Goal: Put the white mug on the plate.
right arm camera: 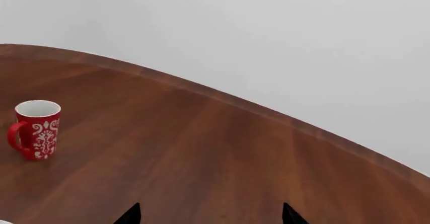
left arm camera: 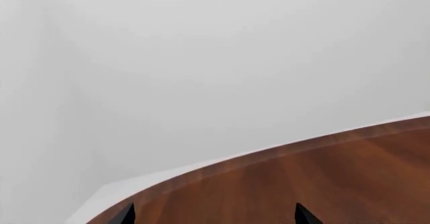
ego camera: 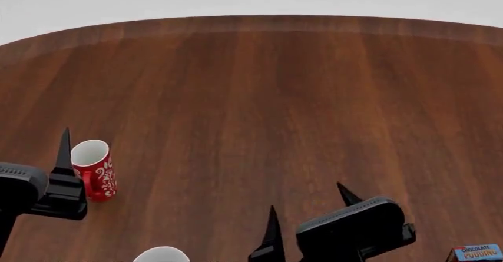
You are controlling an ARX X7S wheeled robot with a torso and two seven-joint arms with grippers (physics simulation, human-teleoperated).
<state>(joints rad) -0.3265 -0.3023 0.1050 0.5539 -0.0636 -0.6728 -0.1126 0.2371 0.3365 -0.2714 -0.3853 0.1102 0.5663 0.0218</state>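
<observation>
The patterned mug stands on the table at the head view's lower left, just beside the left gripper. A rounded rim shows at the bottom edge, left of the right gripper. A pudding box sits in the bottom right corner.

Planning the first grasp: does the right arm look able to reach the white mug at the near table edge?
Probably yes. The glossy white mug, only its rim in view, sits just left of the right gripper, whose fingers are apart, with bare brown wooden table between them.
</observation>
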